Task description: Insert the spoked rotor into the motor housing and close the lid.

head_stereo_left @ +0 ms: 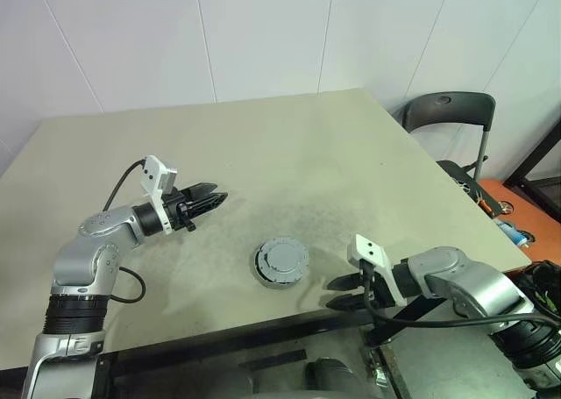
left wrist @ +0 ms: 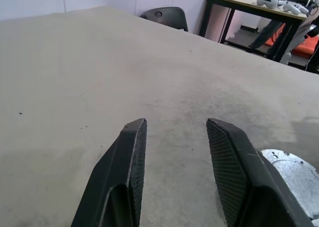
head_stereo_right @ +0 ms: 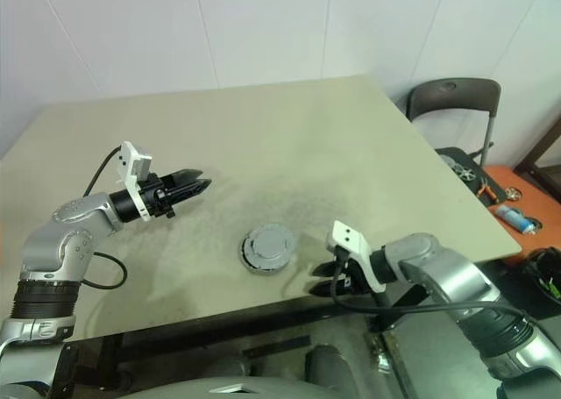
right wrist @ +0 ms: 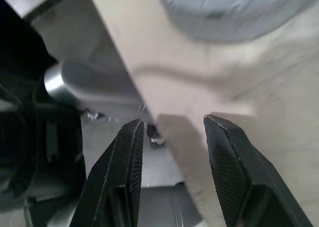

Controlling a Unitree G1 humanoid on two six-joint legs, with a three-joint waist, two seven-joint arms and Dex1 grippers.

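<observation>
Your left pincer (head_stereo_left: 213,197) hangs at centre-left of the head view, its black ribbed fingers (left wrist: 130,152) spread with nothing between them, pointing toward the middle of the worktop (head_stereo_left: 289,145). Your right pincer (head_stereo_left: 337,293) sits at lower right, right at the worktop's near edge, its fingers (right wrist: 227,152) likewise apart and empty. Both stand off from the work, though the right one, low down beside it, reads as reaching for it rather than parked clear.

Between them, just below the frame's centre, lies the lid (head_stereo_left: 283,257): a flat, round, grey metal disc with a raised middle, resting a little off-centre on the motor housing (head_stereo_left: 262,270), whose silver rim peeps out around and under it. You see no copper windings, so the lid appears to be covering them. The spoked rotor is nowhere on the worktop; it may be inside, though that is hidden.

The worktop is a matte beige slab, darkened with grey smudges around the stack. At upper right a black plastic chair (head_stereo_left: 449,111) on metal legs stands beside the worktop's corner, against a pale panelled wall (head_stereo_left: 263,31).
</observation>
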